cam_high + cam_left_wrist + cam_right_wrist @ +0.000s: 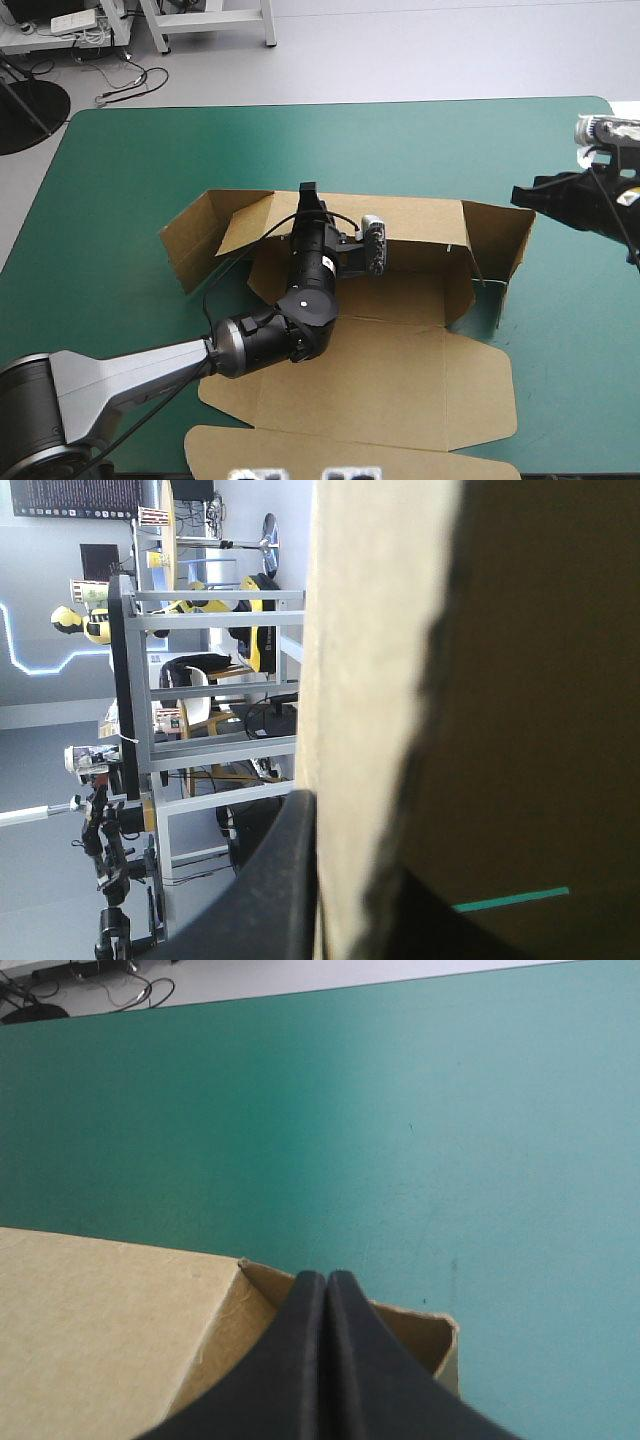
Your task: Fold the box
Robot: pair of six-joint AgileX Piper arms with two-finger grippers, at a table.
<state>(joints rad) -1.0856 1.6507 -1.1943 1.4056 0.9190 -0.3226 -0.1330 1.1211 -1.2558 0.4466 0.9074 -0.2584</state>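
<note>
Shows teal-green table (450, 140) across most of the high view. Puts brown box (400, 295) mid-table, reaching to the near edge, partly formed. Has far wall (420, 218) raised, left end flap (190, 240) and right end flap (505, 235) standing, both angled outward. Leaves lid panel (400, 380) flat on the cover toward the near edge.

Finds left gripper (308, 190) at the far wall's top edge, near that wall's left end, nearly closed and pinching the board. Gives, in the left wrist view, one black finger (275, 880) flush against the sheet; hides the other behind the brown board, which fills the right half of that view.

Sets right gripper (522, 194) just above the right end flap, fingers pressed together into one point, nothing between them. Puts that tip, in the right wrist view, over the flap's corner; cannot tell whether touching.
</note>
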